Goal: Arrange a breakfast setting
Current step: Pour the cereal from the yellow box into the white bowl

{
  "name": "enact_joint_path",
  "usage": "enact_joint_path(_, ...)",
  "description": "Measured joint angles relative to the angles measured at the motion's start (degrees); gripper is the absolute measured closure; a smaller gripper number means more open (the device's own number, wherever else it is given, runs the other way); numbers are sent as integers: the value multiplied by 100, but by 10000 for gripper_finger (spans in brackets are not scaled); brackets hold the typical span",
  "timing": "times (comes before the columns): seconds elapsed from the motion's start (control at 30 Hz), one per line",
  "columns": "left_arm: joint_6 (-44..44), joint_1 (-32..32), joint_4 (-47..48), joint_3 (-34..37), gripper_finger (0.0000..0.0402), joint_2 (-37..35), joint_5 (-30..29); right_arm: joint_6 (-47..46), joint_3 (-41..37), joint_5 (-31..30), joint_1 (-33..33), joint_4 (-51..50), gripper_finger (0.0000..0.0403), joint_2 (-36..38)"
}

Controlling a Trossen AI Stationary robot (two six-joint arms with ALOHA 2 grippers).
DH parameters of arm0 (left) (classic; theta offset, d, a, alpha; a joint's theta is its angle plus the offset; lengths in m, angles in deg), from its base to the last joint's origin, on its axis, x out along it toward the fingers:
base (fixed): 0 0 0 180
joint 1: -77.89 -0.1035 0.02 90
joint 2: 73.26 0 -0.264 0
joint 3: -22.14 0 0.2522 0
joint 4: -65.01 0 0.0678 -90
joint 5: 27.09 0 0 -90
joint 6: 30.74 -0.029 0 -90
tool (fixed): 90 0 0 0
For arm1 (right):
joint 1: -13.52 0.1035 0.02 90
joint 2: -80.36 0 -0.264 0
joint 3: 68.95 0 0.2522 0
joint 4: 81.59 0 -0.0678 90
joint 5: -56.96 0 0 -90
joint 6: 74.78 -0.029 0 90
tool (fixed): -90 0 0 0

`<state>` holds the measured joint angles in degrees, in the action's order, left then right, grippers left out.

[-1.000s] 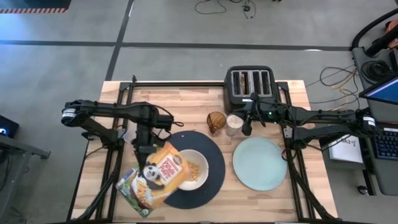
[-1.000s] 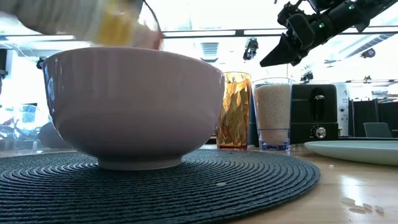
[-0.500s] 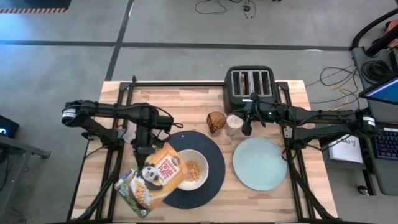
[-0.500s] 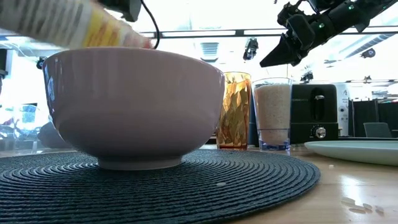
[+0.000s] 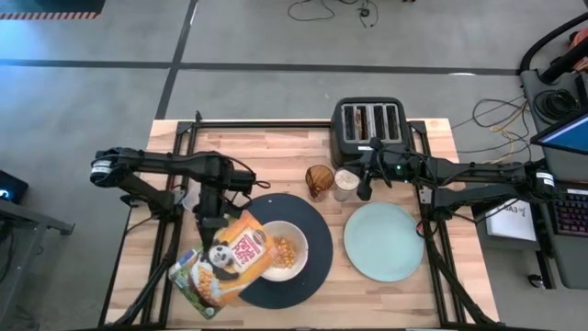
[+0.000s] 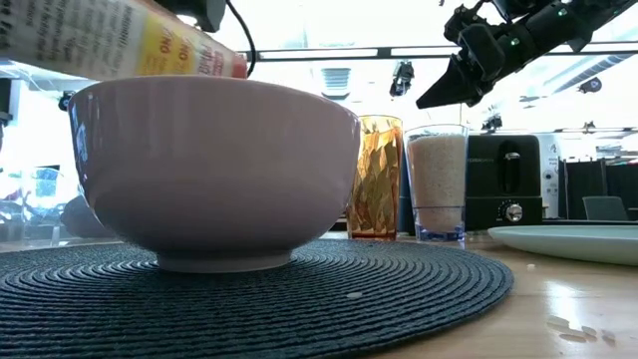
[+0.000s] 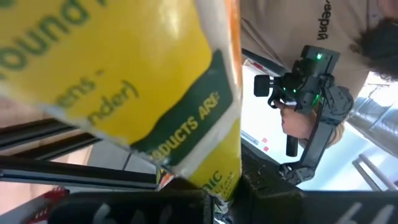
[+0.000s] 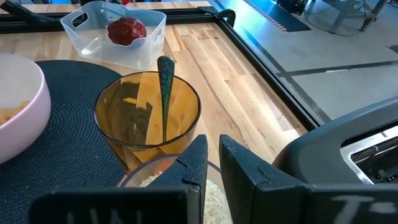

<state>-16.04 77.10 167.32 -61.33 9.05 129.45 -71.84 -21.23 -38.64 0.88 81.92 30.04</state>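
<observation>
The left gripper [image 5: 209,223] is pinching the yellow-brown cereal box [image 5: 223,265], tilting it with its mouth over the white bowl [image 5: 284,249], which is sitting on the large black round placemat [image 5: 312,230]. Cereal is already lying in the bowl. The risk now is overshoot: if the box is tipping too steeply, flakes could be jumping the rim onto the placemat or the wooden table [image 5: 276,156]. The grip is sitting at one end of a long box, so the box could be slipping or swinging into the bowl's edge and nudging it.

The right gripper [image 5: 365,188] is hanging over the clear glass [image 5: 345,181] beside the amber glass [image 5: 319,178], fingers nearly pressed together, holding nothing. Dropping lower, it could be knocking either glass over. The pale green plate [image 5: 383,241] is lying bare nearby, and the dark red fruit [image 8: 126,29] is waiting in its clear tub [image 8: 87,28].
</observation>
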Motion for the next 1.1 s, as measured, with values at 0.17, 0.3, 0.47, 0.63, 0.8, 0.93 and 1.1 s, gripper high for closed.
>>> enact_joint_path(0.17, -90, -16, 91, 0, 402, 25, -20, -11, 0, 1, 0, -1, 369, 0)
enact_joint_path(0.3, -292, 2, 79, 0, 402, 27, -75, -11, 0, -1, 0, 0, 369, -2)
enact_joint_path(0.47, -207, -74, 100, 3, 402, -51, -128, -30, 0, 1, 1, 0, 369, -2)
enact_joint_path(0.63, -129, -130, 105, 4, 402, -106, -140, -28, 0, 1, 1, 0, 369, -4)
enact_joint_path(0.8, -179, -145, 101, 4, 402, -91, -144, -26, 0, 1, 0, -2, 369, -4)
enact_joint_path(0.93, -394, -111, -35, 8, 402, 1, -102, -22, 0, 1, 0, -2, 369, -5)
enact_joint_path(1.1, -318, -173, 132, 9, 402, -37, -145, -10, 0, 1, 2, 0, 369, -9)
